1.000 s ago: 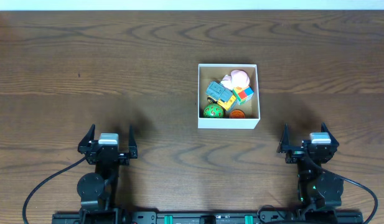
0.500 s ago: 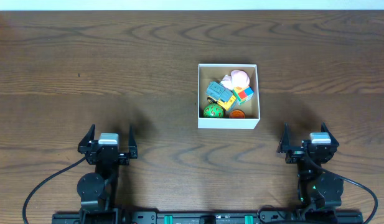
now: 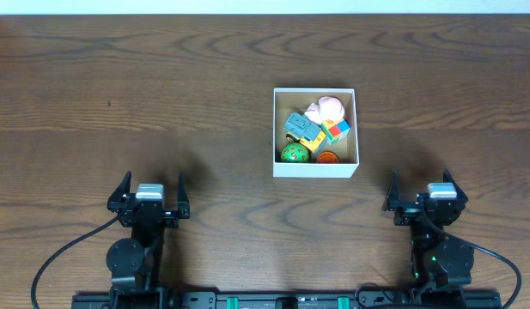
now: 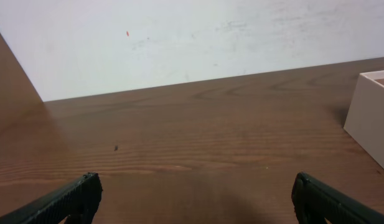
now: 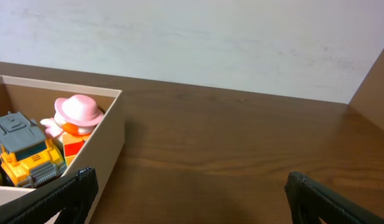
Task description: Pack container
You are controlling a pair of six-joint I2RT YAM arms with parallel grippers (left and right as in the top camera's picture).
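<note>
The container (image 3: 315, 167), a square white-walled box with a brown inside, stands on the wooden table right of centre. It holds several small toys: a pink figure (image 3: 330, 107), a blue and yellow truck (image 3: 302, 127), a coloured cube (image 3: 337, 130), a green ball (image 3: 292, 153) and an orange piece (image 3: 328, 156). My left gripper (image 3: 149, 190) is open and empty at the near left. My right gripper (image 3: 426, 190) is open and empty at the near right. The right wrist view shows the container (image 5: 111, 134) with the truck (image 5: 23, 155) and pink figure (image 5: 76, 112). The left wrist view shows one container wall (image 4: 371, 121).
A white wall (image 4: 198, 37) rises behind the table's far edge. Bare wood lies around the container and in front of both grippers.
</note>
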